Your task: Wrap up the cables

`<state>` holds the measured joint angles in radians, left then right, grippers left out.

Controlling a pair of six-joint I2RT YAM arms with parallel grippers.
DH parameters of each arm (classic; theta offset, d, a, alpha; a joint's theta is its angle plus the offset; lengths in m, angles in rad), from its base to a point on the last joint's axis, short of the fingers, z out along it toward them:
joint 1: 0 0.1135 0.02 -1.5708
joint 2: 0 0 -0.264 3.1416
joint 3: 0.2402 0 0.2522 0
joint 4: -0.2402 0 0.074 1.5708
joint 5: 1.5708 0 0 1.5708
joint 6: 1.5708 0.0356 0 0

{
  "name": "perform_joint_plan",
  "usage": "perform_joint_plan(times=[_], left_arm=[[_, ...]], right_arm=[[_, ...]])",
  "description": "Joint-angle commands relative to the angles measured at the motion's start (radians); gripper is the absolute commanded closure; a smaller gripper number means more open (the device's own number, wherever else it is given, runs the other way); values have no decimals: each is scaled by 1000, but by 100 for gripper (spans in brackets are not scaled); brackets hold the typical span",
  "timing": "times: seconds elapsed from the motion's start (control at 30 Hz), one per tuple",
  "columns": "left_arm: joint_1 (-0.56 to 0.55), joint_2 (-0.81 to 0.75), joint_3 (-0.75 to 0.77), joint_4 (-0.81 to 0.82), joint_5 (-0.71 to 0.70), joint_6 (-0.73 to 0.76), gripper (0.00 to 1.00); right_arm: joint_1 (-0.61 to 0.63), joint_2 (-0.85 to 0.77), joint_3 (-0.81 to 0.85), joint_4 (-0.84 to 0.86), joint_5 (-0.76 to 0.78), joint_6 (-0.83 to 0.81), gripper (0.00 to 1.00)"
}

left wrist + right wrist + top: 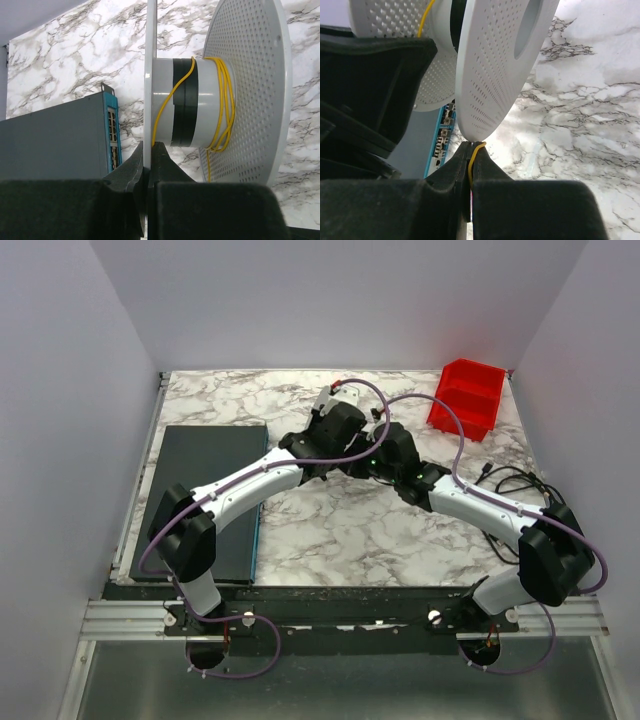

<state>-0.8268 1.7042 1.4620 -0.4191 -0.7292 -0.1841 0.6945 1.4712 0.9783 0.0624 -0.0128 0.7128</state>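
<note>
One yellow cable (472,159) pinched in right hand (471,148), wound round spool (207,110)

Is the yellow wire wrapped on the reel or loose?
Partly wrapped. A few loops of wire circle the middle of the reel, and the right tool pinches a stretch beside it.

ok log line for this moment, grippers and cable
left gripper: shut on spool flange | right gripper: shut on yellow cable | yellow cable: few loose turns round spool hub
</note>
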Motion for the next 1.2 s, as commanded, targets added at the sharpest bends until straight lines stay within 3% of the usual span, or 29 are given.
perform_joint_plan(times=[0.0,0.3,0.57,1.17], left_arm=[[-17,-7,-38,55,-33,43,100],[-28,-4,-68,101,-53,77,100],[-40,-18,-128,177,-55,121,100],[-75,-93,-325,463,-10,295,100]], right_arm=[[0,-33,3,109,57,92,99],[0,-42,-30,153,22,159,99],[-2,-52,-38,138,86,230,99],[-44,-5,-39,90,94,272,99]])
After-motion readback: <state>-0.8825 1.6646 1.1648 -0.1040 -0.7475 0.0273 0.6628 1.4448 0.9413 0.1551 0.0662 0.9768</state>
